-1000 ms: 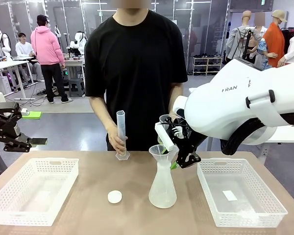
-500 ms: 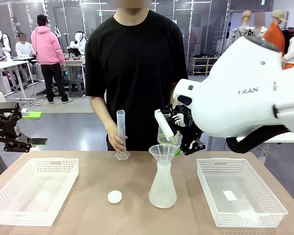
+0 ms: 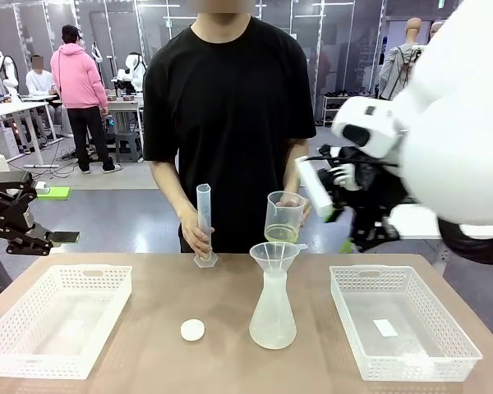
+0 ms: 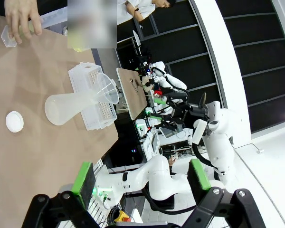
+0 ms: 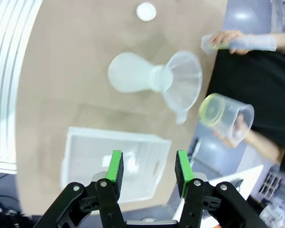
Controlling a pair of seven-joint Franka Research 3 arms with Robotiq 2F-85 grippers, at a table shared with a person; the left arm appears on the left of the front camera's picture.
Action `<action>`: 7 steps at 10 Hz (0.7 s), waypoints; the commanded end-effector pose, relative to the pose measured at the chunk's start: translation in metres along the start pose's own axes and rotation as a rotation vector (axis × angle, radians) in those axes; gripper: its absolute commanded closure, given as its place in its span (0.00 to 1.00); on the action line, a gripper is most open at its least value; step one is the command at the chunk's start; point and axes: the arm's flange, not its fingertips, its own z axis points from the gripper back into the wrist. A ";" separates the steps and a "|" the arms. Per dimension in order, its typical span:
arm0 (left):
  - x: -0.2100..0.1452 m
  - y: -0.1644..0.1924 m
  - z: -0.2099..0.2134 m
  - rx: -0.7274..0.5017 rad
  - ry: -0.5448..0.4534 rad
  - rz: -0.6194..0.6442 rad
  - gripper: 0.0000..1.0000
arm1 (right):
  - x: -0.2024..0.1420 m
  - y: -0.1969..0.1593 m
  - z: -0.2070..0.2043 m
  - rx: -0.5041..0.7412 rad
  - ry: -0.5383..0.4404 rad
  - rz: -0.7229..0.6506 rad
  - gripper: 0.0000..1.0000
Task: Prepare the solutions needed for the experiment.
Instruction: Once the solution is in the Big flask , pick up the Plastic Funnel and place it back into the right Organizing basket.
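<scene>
**While the person holds the beaker, both my jaws hang released**

As the front view has it, the solution (image 3: 281,236) lies as a shallow yellow-green layer in the bottom of a clear beaker (image 3: 284,212), just right of the frame's centre. The person's hand (image 3: 296,202) holds that beaker upright just above the funnel (image 3: 275,255). The funnel sits in the neck of a frosted flask (image 3: 273,318) standing on the surface (image 3: 222,304). Whether beaker and funnel touch I cannot tell. The person's other hand (image 3: 195,238) grips a graduated cylinder (image 3: 202,213) that stands on the surface left of the flask. A small white cap (image 3: 192,330) lies in the lower middle, near the flask. A left-hand basket (image 3: 90,270) sits at lower left and a right-hand basket (image 3: 374,271) at lower right.

My right jaws are released and grasp nothing. In my right wrist view their green pads (image 5: 116,166) stand apart at the bottom of the frame, with the right-hand basket and the surface seen between them. In the front view they are raised at the right, near the beaker but apart from it.

My left jaws are spread wide and empty, their pads (image 4: 84,178) far apart at the bottom of my left wrist view. They sit at the far left edge of the front view, well apart from everything on the surface.
</scene>
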 end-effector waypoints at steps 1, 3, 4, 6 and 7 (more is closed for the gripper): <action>0.002 -0.003 -0.002 -0.025 -0.010 0.008 0.00 | -0.021 0.027 0.022 0.024 0.008 -0.184 0.44; 0.002 -0.003 -0.002 -0.025 -0.010 0.008 0.00 | -0.034 0.051 0.034 0.031 -0.015 -0.370 0.44; 0.002 -0.003 -0.002 -0.025 -0.010 0.008 0.00 | -0.037 0.059 0.038 0.023 -0.022 -0.445 0.44; 0.002 -0.003 -0.002 -0.025 -0.010 0.008 0.00 | -0.034 0.057 0.036 -0.039 0.142 -0.338 0.44; 0.002 -0.003 -0.002 -0.025 -0.010 0.008 0.00 | -0.042 0.055 0.042 0.046 -0.010 -0.388 0.44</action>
